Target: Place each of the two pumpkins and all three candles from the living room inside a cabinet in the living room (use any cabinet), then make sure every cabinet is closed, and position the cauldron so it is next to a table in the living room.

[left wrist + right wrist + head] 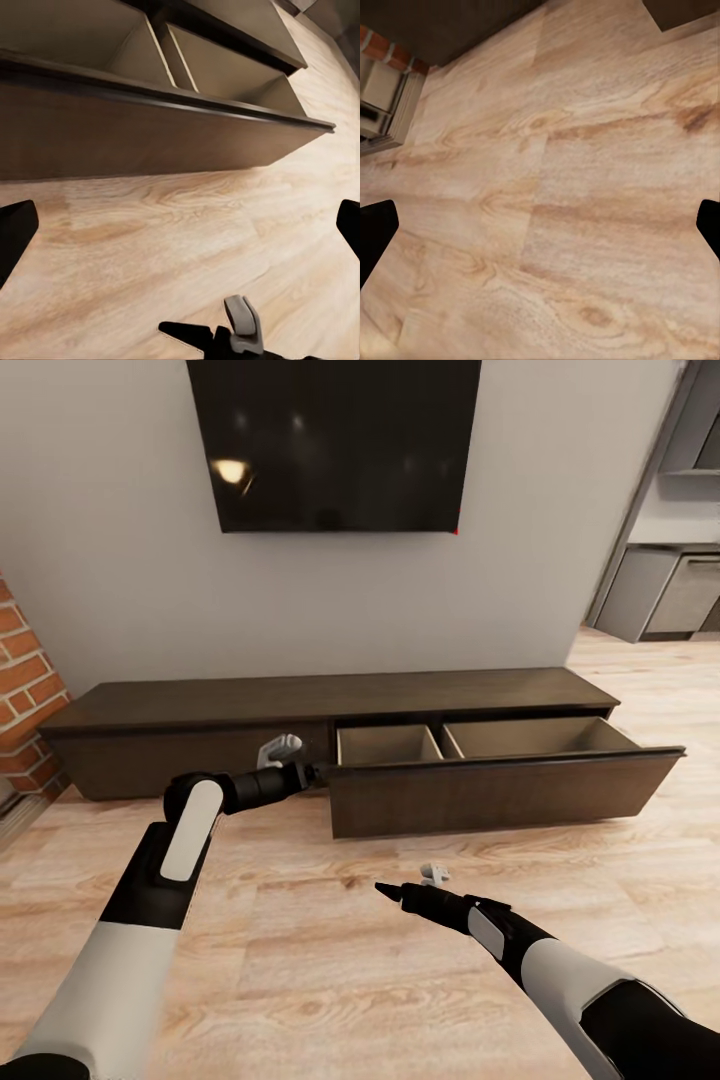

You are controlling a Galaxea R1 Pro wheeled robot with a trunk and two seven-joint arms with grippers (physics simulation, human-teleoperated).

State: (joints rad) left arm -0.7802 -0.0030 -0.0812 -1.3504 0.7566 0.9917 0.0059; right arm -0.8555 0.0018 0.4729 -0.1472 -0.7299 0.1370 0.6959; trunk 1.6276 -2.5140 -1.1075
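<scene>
A long, low dark-brown cabinet (330, 705) is seen against the wall, below a black television (335, 445). Its wide drawer (500, 785) on the right half is pulled out over the wooden floor (330, 960), and two beige compartments are shown inside it – nothing can be seen in them. The left part of the cabinet front is closed.

The left gripper (312, 772) is placed at the left end of the drawer front, touching it or just beside it; in the left wrist view its dark fingertips (15, 229) stand wide apart, so it is released and nothing is held. The right gripper (385, 888) hangs above the floor in front of the drawer, well apart from it – its fingertips (376, 225) are spread too, with nothing between them
</scene>
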